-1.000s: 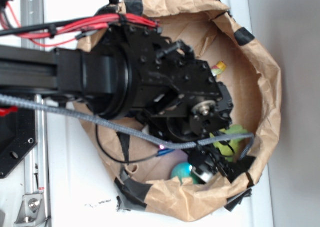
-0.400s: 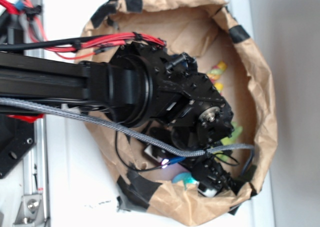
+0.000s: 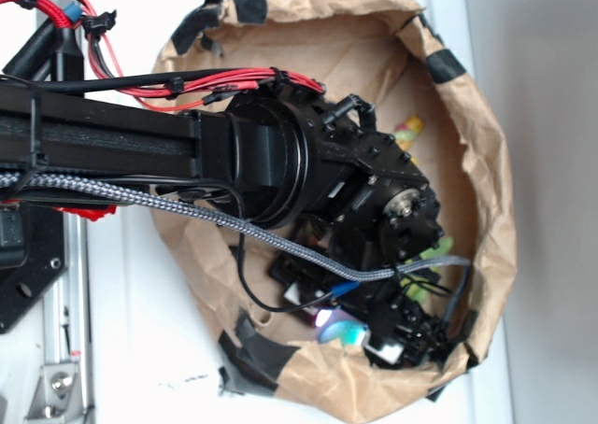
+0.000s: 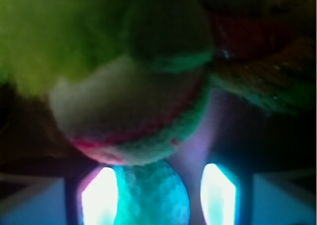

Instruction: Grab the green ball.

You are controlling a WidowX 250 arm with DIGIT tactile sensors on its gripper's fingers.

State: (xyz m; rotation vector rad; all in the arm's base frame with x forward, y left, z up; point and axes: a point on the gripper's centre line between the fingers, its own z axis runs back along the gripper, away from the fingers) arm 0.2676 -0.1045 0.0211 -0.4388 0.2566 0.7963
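Note:
The green ball (image 3: 339, 332) is a small teal ball at the bottom of the brown paper bag (image 3: 486, 153), near its lower edge and partly covered by my arm. In the wrist view the ball (image 4: 151, 195) sits low between my two lit fingers. It lies against the left finger (image 4: 99, 197), with a gap to the right finger (image 4: 218, 195). My gripper (image 3: 366, 343), which also shows in the wrist view (image 4: 158, 197), is open around the ball.
A striped rope knot (image 4: 133, 116) presses right above the ball. The lime fuzzy toy (image 4: 49, 36) lies beyond it and peeks out beside my wrist (image 3: 432, 254). Striped rope (image 3: 408, 130) lies further up. The taped bag wall (image 3: 308, 373) stands close.
My arm has reached further into the bag and down toward its lower edge. The gripper now straddles the teal ball, which shows less in the exterior view.

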